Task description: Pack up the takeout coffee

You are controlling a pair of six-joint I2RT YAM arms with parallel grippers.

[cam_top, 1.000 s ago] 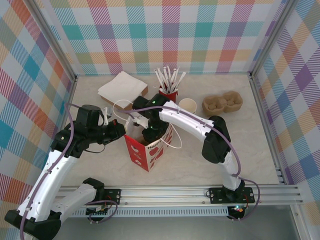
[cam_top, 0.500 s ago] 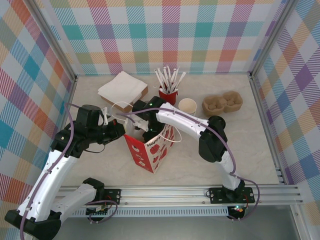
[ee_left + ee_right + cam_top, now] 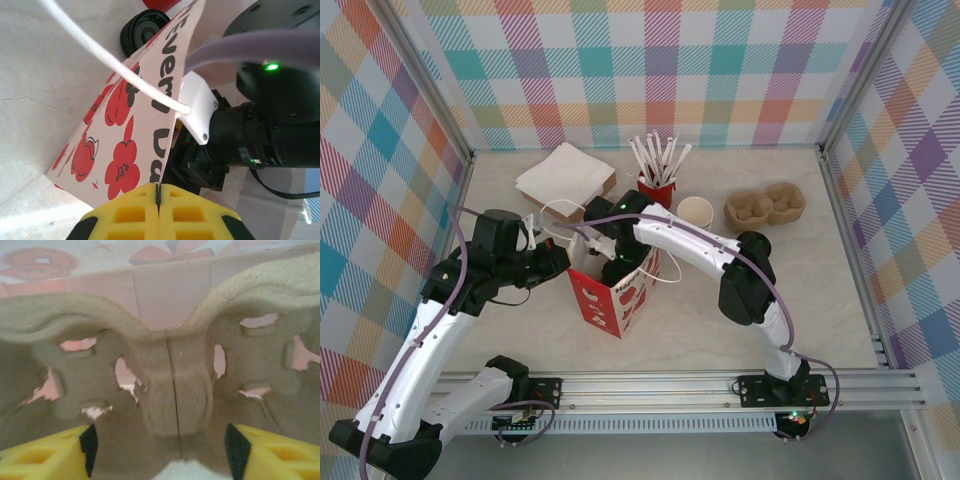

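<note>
Noting takeout coffee cup (image 3: 695, 210) standing lidless on the bench (image 3: 820, 300) at one o'clock from the paper bag (image 3: 620, 300), black lid (image 3: 145, 30) lying beside it. Judging cup light, thin-walled, crushable: pinching gently mid-wall, keeping upright. Seeing left hand (image 3: 158, 192) clamping bag rim, right hand (image 3: 160, 440) spread wide over pulp carrier (image 3: 175, 380) inside; finding open bench at three o'clock, stick cup (image 3: 658, 188) crowding twelve.

A brown pulp carrier (image 3: 175, 385) sits close up — its central ridge between two yellow fingers (image 3: 45, 452) spread wide — with a pink bag wall (image 3: 170, 290) behind.
</note>
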